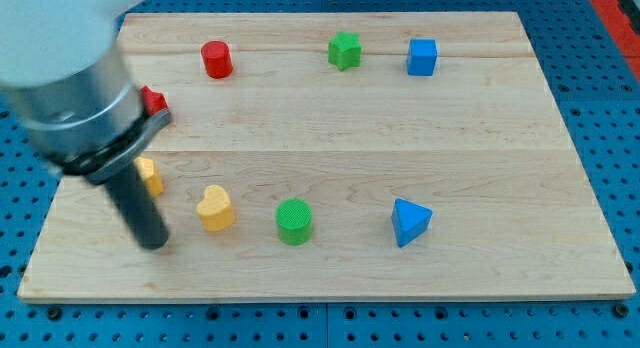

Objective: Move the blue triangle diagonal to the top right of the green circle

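The blue triangle [410, 222] lies on the wooden board [480, 138] toward the view's bottom right. The green circle [294, 221] lies to its left at about the same height, roughly a hand's width away. My tip [153, 244] rests on the board at the view's bottom left, well left of the green circle and far from the blue triangle. It touches no block.
A yellow heart [214, 208] lies between my tip and the green circle. A yellow block [150, 175] and a red block [153, 100] sit partly behind the arm. A red cylinder [216, 59], green star [344, 50] and blue cube [422, 57] line the top.
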Controlling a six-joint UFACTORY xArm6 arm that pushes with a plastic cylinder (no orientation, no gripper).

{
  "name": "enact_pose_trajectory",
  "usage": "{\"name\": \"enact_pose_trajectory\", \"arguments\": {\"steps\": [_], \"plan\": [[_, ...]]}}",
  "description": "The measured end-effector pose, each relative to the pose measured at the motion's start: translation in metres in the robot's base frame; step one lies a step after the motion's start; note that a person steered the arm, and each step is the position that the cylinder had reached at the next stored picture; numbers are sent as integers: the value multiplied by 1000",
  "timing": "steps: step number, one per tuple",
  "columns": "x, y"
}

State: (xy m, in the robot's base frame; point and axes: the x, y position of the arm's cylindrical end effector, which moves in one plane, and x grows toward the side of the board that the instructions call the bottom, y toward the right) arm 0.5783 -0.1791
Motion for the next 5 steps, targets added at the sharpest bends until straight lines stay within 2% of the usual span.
{"name": "enact_pose_trajectory", "arguments": {"steps": [1,2,3,4,5], "plan": [[35,49],[35,125],[37,161],[40,238],[40,288]]}}
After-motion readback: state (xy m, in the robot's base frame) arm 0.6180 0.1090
